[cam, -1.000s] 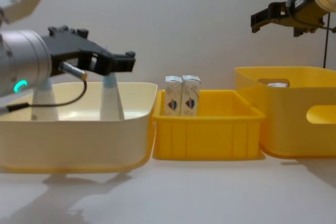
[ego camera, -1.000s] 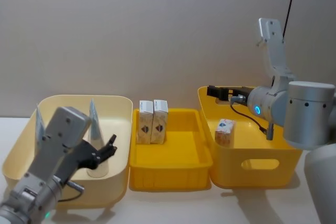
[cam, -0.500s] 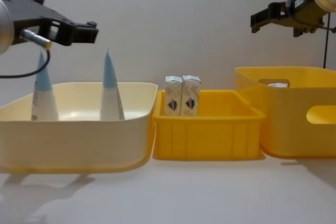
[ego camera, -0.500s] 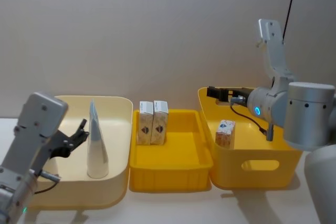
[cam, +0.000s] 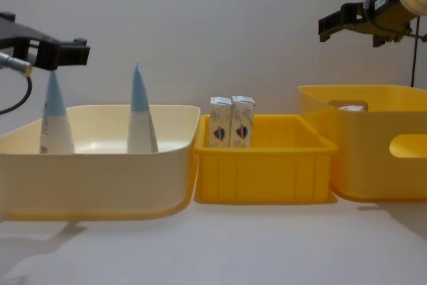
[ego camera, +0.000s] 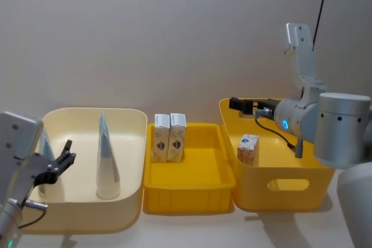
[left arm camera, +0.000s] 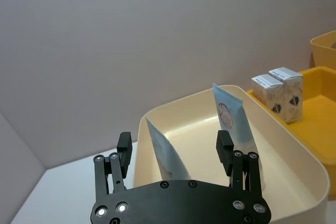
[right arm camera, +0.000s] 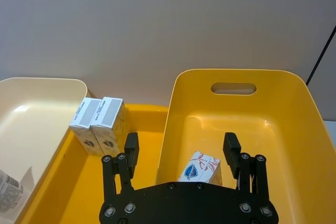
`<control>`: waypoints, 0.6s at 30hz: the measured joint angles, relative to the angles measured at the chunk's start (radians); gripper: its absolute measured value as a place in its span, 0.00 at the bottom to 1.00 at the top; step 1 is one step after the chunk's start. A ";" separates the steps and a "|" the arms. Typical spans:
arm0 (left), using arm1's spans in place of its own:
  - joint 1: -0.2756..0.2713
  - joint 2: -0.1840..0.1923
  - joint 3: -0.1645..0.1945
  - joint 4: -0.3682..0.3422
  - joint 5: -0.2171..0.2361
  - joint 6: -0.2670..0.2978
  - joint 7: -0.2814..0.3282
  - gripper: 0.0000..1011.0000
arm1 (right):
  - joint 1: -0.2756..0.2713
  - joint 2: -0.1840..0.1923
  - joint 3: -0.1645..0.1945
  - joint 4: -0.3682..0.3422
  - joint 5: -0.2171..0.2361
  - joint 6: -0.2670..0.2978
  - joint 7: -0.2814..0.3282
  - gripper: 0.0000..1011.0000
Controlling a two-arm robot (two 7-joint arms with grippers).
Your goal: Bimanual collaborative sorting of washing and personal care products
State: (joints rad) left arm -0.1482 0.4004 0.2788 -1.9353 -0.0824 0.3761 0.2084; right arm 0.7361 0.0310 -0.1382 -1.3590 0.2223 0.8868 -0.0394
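Observation:
Two pale-blue-and-white squeeze tubes (ego camera: pixel 107 158) (ego camera: pixel 44 145) stand upright in the cream bin (ego camera: pixel 131 121) on the left. My left gripper (ego camera: pixel 65 154) hangs open and empty over that bin's left end, above the tubes (left arm camera: pixel 164 153) (left arm camera: pixel 234 123). Two white cartons (ego camera: pixel 161 136) (ego camera: pixel 177 136) stand side by side at the back of the shallow yellow tray (ego camera: pixel 192 193). A third carton (ego camera: pixel 248 148) lies in the deep yellow bin (ego camera: pixel 290 193). Over it my right gripper (ego camera: pixel 234 104) hovers open and empty, well above the carton (right arm camera: pixel 202 167).
The three containers stand in a row close to each other, with a plain wall behind. Bare white tabletop (cam: pixel 220 245) stretches in front of them. The deep bin has a handle slot (ego camera: pixel 288 182) in its front wall.
My left arm has drawn back to the left, from beside the right-hand tube to the bin's left end, with its gripper still open. The right arm and all products stayed put.

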 joint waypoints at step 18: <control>-0.023 -0.004 -0.054 0.116 -0.100 -0.012 -0.115 0.99 | 0.000 0.000 0.000 0.000 0.000 0.000 0.000 0.99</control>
State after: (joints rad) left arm -0.1708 0.3964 0.2243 -1.8190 -0.1826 0.3644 0.0931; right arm 0.7362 0.0310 -0.1382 -1.3590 0.2223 0.8869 -0.0395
